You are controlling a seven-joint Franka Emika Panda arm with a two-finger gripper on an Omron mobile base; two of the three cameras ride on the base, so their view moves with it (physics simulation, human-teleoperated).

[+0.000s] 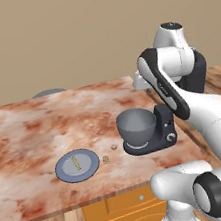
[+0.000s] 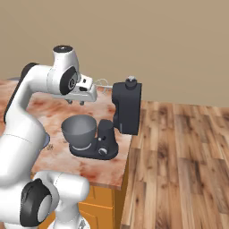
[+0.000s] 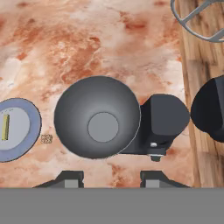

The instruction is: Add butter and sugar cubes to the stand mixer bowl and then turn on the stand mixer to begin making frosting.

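Two sugar cubes (image 1: 109, 153) lie on the marbled red-brown counter (image 1: 30, 135) in the left base view, tiny and beige, between the blue-grey plate (image 1: 77, 165) and the stand mixer (image 1: 161, 130). One cube sits just beside the plate's rim, the other nearer the mixer base. The butter (image 1: 76, 162), a thin pale-yellow stick, rests on the plate. The stand mixer bowl (image 1: 137, 126) is grey and cup-shaped and sits on the mixer's dark oval base. A beige wall rises behind the counter, and orange cabinet fronts (image 1: 122, 206) show below its edge.

Right base view: the mixer head (image 2: 127, 107) is tilted up and back, with the thin wire whisk (image 2: 103, 83) pointing toward the arm. A small knob shows on the column (image 2: 105, 134). Wooden plank flooring (image 2: 179, 170) runs to the right of the counter. The gripper (image 2: 75, 102) hangs above the bowl, well apart from it, fingers pointing down, parted and holding nothing.

Hand view: the camera looks straight down into the bowl, whose interior is bare with a flat round bottom. The two finger tips (image 3: 70, 178) stand apart at the bottom edge with nothing between them. The plate with the butter lies at the left edge, and one cube is visible between plate and bowl.
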